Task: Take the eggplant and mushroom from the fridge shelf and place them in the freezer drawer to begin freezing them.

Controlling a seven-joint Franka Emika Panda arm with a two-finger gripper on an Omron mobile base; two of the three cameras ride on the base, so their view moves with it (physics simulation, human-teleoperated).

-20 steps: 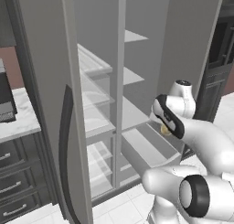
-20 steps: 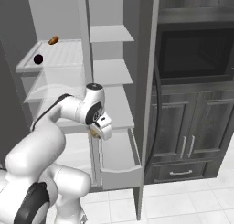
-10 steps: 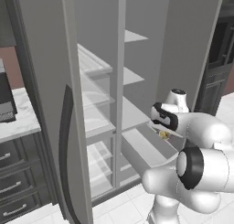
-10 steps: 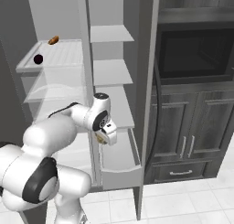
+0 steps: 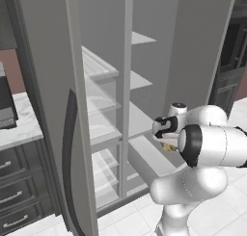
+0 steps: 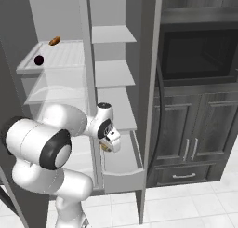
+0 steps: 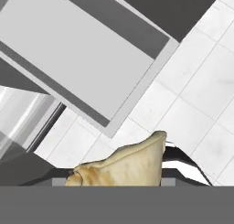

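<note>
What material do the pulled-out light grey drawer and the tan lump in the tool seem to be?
The pulled-out light grey drawer: probably matte plastic, with smooth, even walls and no shine. The tan lump held in the tool: soft organic flesh, likely mushroom, with a mottled, browned surface.

You will find no legible text, label, brand, number or sign on any surface here, neither on the fridge [image 6: 116,17] nor on the microwave [image 6: 200,55].

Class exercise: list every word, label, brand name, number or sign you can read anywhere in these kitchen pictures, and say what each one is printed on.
None: no readable text stands on any surface.
The fridge, the freezer drawer, the microwave and the robot's pincer holding the mushroom are all unmarked.
</note>
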